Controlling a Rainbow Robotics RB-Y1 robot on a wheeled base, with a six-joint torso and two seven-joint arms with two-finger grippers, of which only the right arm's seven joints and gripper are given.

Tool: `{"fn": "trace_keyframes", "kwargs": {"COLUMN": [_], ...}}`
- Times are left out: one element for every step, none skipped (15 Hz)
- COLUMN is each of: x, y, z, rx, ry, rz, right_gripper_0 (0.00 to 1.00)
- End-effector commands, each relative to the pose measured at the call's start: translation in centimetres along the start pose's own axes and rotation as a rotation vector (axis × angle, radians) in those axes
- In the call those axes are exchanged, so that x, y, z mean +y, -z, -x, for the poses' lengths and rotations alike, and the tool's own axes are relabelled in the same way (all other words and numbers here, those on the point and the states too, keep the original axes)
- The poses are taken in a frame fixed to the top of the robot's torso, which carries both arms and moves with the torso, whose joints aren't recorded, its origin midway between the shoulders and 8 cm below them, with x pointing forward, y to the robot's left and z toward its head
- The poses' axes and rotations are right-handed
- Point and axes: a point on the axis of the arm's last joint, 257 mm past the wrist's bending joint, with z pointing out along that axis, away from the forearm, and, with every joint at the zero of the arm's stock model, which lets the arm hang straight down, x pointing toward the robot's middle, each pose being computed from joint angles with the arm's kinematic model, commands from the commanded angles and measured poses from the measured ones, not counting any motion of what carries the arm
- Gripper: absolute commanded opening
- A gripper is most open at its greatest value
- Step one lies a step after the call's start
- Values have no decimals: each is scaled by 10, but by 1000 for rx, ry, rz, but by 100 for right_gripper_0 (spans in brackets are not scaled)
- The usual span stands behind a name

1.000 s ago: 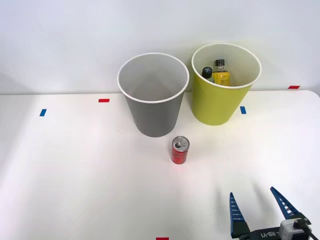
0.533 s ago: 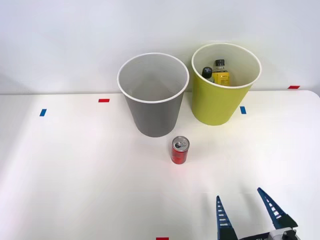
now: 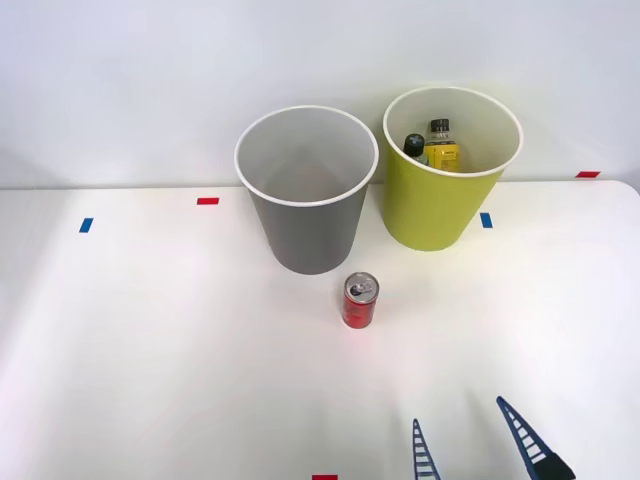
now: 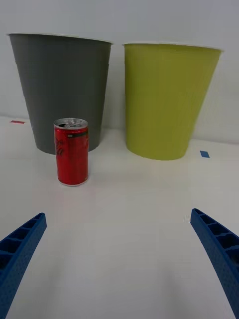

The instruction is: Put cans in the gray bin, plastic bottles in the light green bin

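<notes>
Nearest the front view's lower edge: right gripper (image 3: pixel 469 448), two blue ribbed fingers (image 3: pixel 424 455) spread wide apart, nothing held between them, tips pointing toward the bins; same fingers (image 4: pixel 20 249) at both lower corners of the wrist view, bare tabletop between

Beyond the gripper, well apart from it: red can (image 3: pixel 360 300), upright on the table (image 3: pixel 150 350), silver top with pull tab, opening visible; same can (image 4: pixel 71 151) in the wrist view, dark band of small print under the rim and faint dark lettering down the side, neither legible; no brand readable

Just behind the can, slightly to the robot's left: gray bin (image 3: pixel 307 190), upright, white rim, pale inside, no contents seen; gray wall (image 4: pixel 62 89) standing close behind the can in the wrist view

Beside the gray bin, on the robot's right, rims near but apart: light green bin (image 3: pixel 450 170), upright, white rim; plain unmarked wall (image 4: pixel 167 99) in the wrist view

Inside the light green bin: yellow-labelled bottle (image 3: pixel 441 148), black cap, upright or nearly so, label text too small to read; green bottle (image 3: pixel 415 147) just beside it, dark cap up, mostly hidden by the rim

Surface: white tabletop, small tape marks scattered on it, red mark (image 3: pixel 207 201), blue mark (image 3: pixel 86 225), blue mark (image 3: pixel 486 220), red mark (image 3: pixel 588 174), red mark (image 3: pixel 324 477) at the near edge

Farthest: plain white wall (image 3: pixel 150 80) behind table and bins
</notes>
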Motion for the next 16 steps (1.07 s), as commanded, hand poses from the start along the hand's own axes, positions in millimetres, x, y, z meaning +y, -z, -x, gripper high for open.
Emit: {"fn": "trace_keyframes", "kwargs": {"x": [1,1,0,-1,-2,-3,-4,-4,-4,-4,-4,-4,-4,-4,-4,-4], "y": [11,13,16,16,16,17,17,17,17,17,17,17,17,17,17,17], "z": [-6,-7,-8,-8,-9,-9,-9,-9,-9,-9,-9,-9,-9,-9,-9,-9], "rx": [30,35,43,43,43,45,46,46,46,46,46,46,46,46,46,46], "ry": [-39,-50,-60,-66,-63,-59,-49,-49,-49,-49,-49,-49,-49,-49,-49,-49], "rz": [-29,-36,-47,-54,-54,-58,-52,-52,-52,-52,-52,-52,-52,-52,-52,-52], "right_gripper_0": [100,100,100,100,100,100,100,100,100,100,100,100,100,100,100,100]}}
